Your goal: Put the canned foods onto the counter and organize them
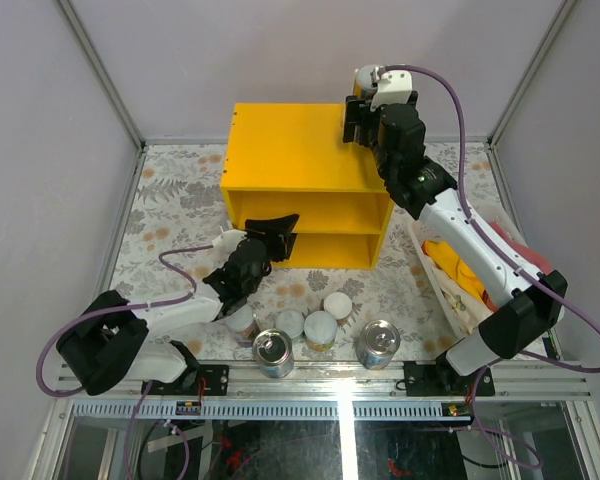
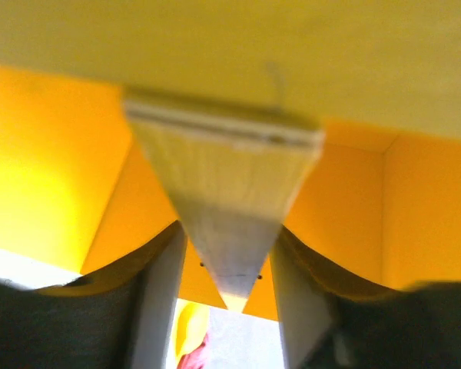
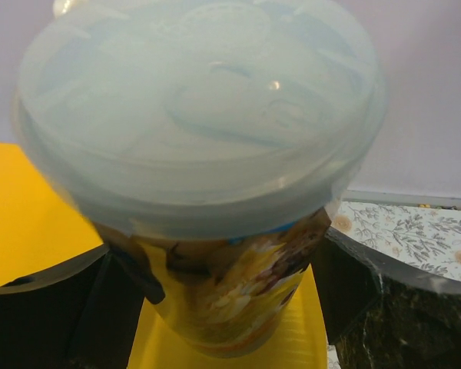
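The yellow counter (image 1: 300, 150) stands mid-table. At its top's far right corner my right gripper (image 1: 365, 108) is closing around a tall white-lidded can (image 1: 368, 78); the right wrist view shows that can (image 3: 215, 292), yellow-labelled, upright between the fingers with its base at the counter top (image 3: 31, 223). My left gripper (image 1: 275, 235) is open and empty at the counter's front, its fingers (image 2: 157, 307) flanking the shelf board edge (image 2: 223, 177). Small white-lidded cans (image 1: 320, 328) and two silver-topped tins (image 1: 273, 352) (image 1: 378, 343) stand near the front edge.
A white basket (image 1: 430, 262) holding yellow and red cloth sits right of the counter, under the right arm. The floral table cover (image 1: 170, 200) lies all around. Enclosure walls rise behind and on both sides.
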